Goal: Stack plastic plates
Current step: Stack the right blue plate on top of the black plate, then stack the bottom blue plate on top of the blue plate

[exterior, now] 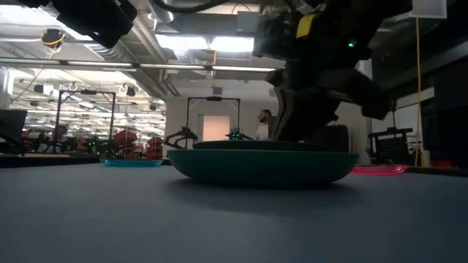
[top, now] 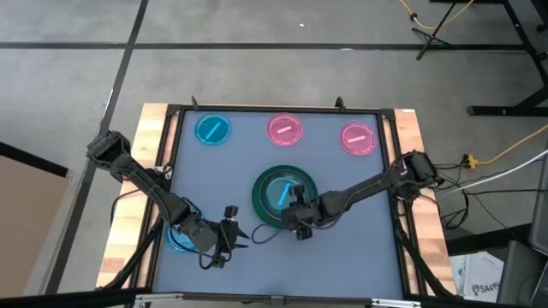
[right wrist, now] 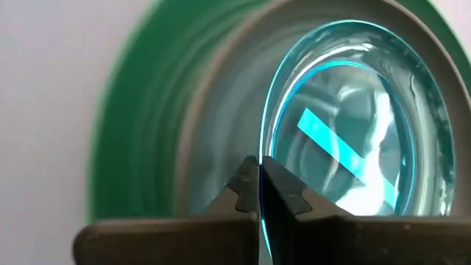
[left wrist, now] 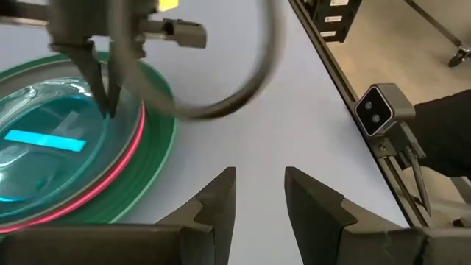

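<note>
A large dark green plate (top: 264,202) lies in the middle of the table, with a hot pink plate (left wrist: 131,144) in it, only its rim showing, and a small translucent blue plate (top: 281,192) on top. My right gripper (top: 297,208) stands over the near rim of this stack, shut on the blue plate. My left gripper (top: 238,233) hovers open over bare table, left of and nearer than the stack. A blue plate (top: 213,130) and two pink ones (top: 285,129) (top: 359,138) lie flat along the far edge. Another blue plate (top: 177,240) lies under my left arm. My right gripper pinches the blue plate's near rim (right wrist: 265,158) between its two fingers (left wrist: 105,90), which come from above, pointing down, one inside the rim and one outside. The plate sits in the pink plate on the green one, about level.
A raised dark frame (top: 387,162) runs around the table top, with wooden boards beyond it. Bare table lies near and right of the stack (left wrist: 294,110). A small camera (left wrist: 379,110) sits at the table's edge. A person (exterior: 262,123) stands far off in the room.
</note>
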You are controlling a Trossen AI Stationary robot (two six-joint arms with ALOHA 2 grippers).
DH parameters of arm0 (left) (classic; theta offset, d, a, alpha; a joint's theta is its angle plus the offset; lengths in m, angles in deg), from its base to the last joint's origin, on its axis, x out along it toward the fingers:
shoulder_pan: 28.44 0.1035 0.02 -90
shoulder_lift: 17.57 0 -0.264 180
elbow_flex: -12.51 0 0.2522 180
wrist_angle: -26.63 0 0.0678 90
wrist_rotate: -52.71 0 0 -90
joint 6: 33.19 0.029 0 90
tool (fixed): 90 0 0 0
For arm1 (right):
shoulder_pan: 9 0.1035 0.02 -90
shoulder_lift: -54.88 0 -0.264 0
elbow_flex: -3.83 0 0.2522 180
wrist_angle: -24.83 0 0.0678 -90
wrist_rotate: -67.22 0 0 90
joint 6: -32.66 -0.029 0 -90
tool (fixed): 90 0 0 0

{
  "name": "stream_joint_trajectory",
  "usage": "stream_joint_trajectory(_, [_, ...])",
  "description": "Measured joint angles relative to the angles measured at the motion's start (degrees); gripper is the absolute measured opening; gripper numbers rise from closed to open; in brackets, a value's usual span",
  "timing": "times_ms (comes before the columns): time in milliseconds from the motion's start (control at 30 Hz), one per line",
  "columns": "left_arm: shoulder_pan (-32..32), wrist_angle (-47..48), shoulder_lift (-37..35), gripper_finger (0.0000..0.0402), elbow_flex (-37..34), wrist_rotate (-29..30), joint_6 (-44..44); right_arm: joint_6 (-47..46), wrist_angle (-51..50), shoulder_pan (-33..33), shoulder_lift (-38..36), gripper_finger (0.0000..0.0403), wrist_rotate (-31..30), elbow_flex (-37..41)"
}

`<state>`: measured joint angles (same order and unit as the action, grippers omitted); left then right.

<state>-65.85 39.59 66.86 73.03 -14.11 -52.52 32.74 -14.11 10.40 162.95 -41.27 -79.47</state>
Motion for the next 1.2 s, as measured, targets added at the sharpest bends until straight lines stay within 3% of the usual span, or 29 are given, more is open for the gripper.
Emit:
stream_joint_trajectory(167, [0.0,0.0,0.0,0.0111,0.0,-0.4,0.0,-4.6,-0.8,-2.0,0.0,0.0024,6.3,0.0])
stream_joint_trajectory(400, [0.8,0.4,0.0,0.0115,0.0,-1.1,0.5,-4.2,-2.0,-1.8,-1.0,0.012,5.0,0.0])
stream_joint_trajectory(567, [2.5,0.7,0.0,0.0144,0.0,-2.8,0.5,-5.4,-4.1,-0.8,-5.4,0.0163,4.5,0.0])
stream_joint_trajectory(700, [3.6,1.1,0.0,0.0167,0.0,-3.6,0.5,-5.7,-4.3,2.3,-9.4,0.0172,3.5,-0.1])
stream_joint_trajectory(933, [2.6,9.1,0.0,0.0167,3.8,-0.9,-1.8,-7.4,-4.1,9.6,-10.9,0.017,-1.7,-0.1])
stream_joint_trajectory(1067, [0.1,16.8,0.0,0.0166,7.0,-0.1,-9.3,-10.5,-4.1,13.6,-10.8,0.017,-6.7,-0.1])
stream_joint_trajectory(1200, [-3.6,27.2,0.0,0.0166,8.9,-0.4,-23.0,-12.6,-4.0,16.7,-10.8,0.017,-11.8,-0.1])
